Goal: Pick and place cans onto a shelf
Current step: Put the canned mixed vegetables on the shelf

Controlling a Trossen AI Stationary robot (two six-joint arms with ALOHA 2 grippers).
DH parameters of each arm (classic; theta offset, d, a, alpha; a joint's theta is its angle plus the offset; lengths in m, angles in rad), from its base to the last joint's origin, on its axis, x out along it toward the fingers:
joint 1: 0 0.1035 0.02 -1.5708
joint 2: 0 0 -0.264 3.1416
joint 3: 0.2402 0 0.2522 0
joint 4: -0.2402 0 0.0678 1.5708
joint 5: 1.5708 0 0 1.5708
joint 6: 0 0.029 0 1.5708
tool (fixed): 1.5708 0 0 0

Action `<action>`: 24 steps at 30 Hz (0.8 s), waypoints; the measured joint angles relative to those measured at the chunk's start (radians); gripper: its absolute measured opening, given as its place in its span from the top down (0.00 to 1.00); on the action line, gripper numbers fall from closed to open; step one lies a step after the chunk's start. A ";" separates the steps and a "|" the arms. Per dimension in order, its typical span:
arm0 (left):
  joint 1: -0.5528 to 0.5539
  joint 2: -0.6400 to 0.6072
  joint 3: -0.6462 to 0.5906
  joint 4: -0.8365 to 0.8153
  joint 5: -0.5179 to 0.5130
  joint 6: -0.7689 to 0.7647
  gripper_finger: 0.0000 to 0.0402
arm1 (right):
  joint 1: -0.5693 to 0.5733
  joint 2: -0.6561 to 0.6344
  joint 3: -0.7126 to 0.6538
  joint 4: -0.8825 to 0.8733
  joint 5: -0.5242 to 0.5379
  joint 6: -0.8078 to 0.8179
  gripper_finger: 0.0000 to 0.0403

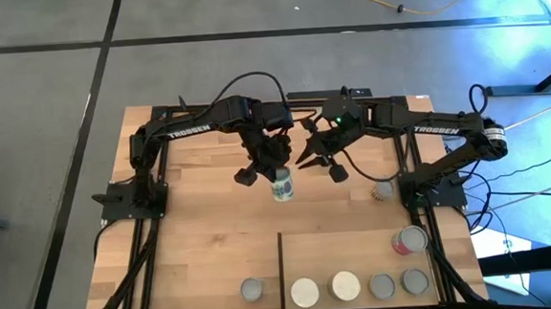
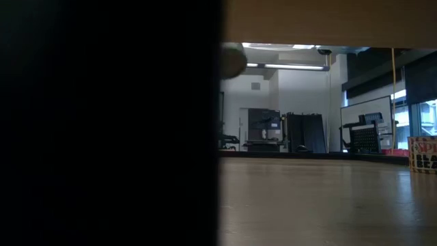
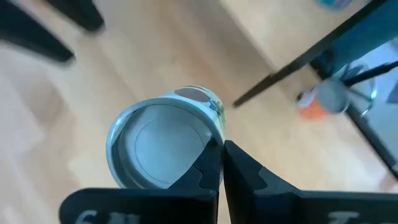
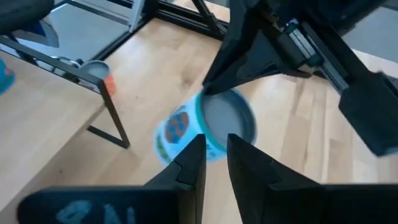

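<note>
My left gripper [image 1: 265,169] is over the middle of the table, shut on a tilted can [image 1: 282,187] with a silver top and a blue and orange label [image 4: 180,130]. My right gripper [image 1: 321,164] hovers just to its right, slightly open and empty [image 4: 216,146]. The shelf [image 1: 339,251] lies at the near right, edged by a black strip [image 1: 282,269]. Near its front edge stand two whitish-topped cans [image 1: 305,292] [image 1: 345,285] and two silver-topped ones [image 1: 382,285] [image 1: 414,280]. A can with a red-pink side [image 1: 410,240] sits on the shelf by its right edge. My left gripper pinches the can's top rim [image 3: 210,138] between its two fingers, one finger [image 3: 205,168] over the lid and one [image 3: 245,171] outside the wall. The fingers come from above, pointing down. The can is tilted below them; its bottom is well clear of the table.
One silver-topped can [image 1: 252,289] stands on the table just left of the black strip. Another can [image 1: 383,188] stands on the table by the right arm's base [image 1: 431,188]. The low view is mostly blocked by something dark.
</note>
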 joint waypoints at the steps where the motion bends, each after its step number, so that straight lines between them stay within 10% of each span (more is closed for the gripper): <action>1: 0.002 0.000 -0.003 -0.005 -0.024 0.000 1.00 | -0.004 0.000 0.000 -0.004 0.001 0.000 0.83; 24: 0.019 0.005 -0.324 0.407 -0.321 -0.065 1.00 | -0.041 -0.205 0.000 -0.054 0.124 0.055 0.83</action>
